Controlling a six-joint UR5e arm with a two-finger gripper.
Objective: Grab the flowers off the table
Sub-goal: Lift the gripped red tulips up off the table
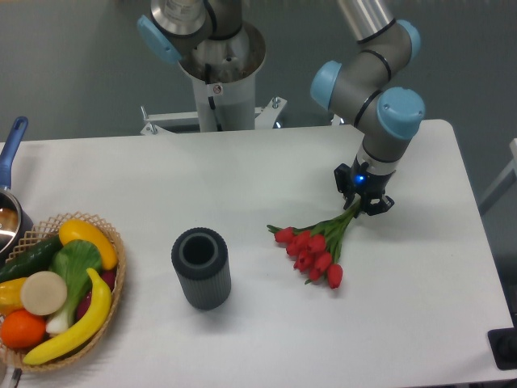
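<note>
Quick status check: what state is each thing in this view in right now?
Two-finger gripper: down at the stem end of the flowers; closure not clear.
Bunch of red tulips with green stems: lying flat on the white table.
Dark grey ribbed cylinder: upright, open top.
Wicker basket: filled with fruit and vegetables.
</note>
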